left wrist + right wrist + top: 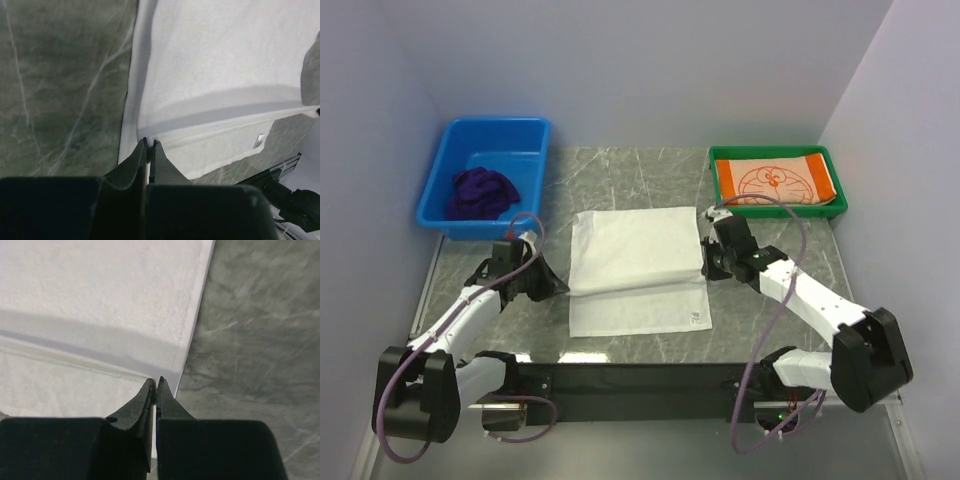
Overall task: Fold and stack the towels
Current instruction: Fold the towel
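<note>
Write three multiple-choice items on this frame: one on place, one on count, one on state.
1. The purple towel lies in: A. the blue bin; B. a red basket; C. a cardboard box.
2. Towels in view: A. one; B. three; C. five.
3. The left gripper is: A. wide open; B. holding a cup; C. shut on the white towel's edge.
Key: A, the dark heap sits inside the bin's walls; B, purple, white and orange towel; C, white cloth is pinched between its closed fingers.
</note>
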Action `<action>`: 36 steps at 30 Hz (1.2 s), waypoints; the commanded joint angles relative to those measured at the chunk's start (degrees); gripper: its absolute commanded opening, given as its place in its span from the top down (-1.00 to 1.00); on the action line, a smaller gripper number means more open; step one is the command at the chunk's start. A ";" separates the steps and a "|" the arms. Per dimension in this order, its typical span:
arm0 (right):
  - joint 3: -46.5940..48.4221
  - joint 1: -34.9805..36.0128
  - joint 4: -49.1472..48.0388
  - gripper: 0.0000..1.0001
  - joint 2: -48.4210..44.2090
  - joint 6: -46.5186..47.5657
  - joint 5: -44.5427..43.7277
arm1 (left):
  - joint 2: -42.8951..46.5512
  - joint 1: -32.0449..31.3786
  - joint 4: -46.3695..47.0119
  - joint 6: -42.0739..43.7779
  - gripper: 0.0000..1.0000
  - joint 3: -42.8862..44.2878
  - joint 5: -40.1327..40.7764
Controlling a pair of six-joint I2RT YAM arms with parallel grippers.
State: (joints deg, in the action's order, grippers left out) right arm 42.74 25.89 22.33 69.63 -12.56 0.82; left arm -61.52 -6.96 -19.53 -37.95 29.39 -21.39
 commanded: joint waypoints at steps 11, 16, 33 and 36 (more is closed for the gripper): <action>1.73 -8.84 -2.90 1.00 18.70 -7.92 7.70 | -11.77 0.46 10.99 -8.10 0.99 -1.88 7.76; 6.82 -10.42 -3.43 1.00 23.79 -9.06 7.70 | -21.26 0.63 10.65 -8.01 0.99 5.40 9.87; 16.94 -12.00 -0.18 1.00 18.54 -4.58 1.99 | -19.01 0.63 5.47 -1.51 0.99 20.62 13.48; 16.76 -12.00 0.26 1.00 17.13 -4.41 1.64 | -17.41 0.63 6.08 -1.07 0.99 19.83 12.60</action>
State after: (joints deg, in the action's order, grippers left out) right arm 57.54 15.14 20.69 90.24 -19.57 10.31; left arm -82.35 -7.07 -17.93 -45.10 46.33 -15.05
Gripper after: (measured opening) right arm 0.025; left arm 0.033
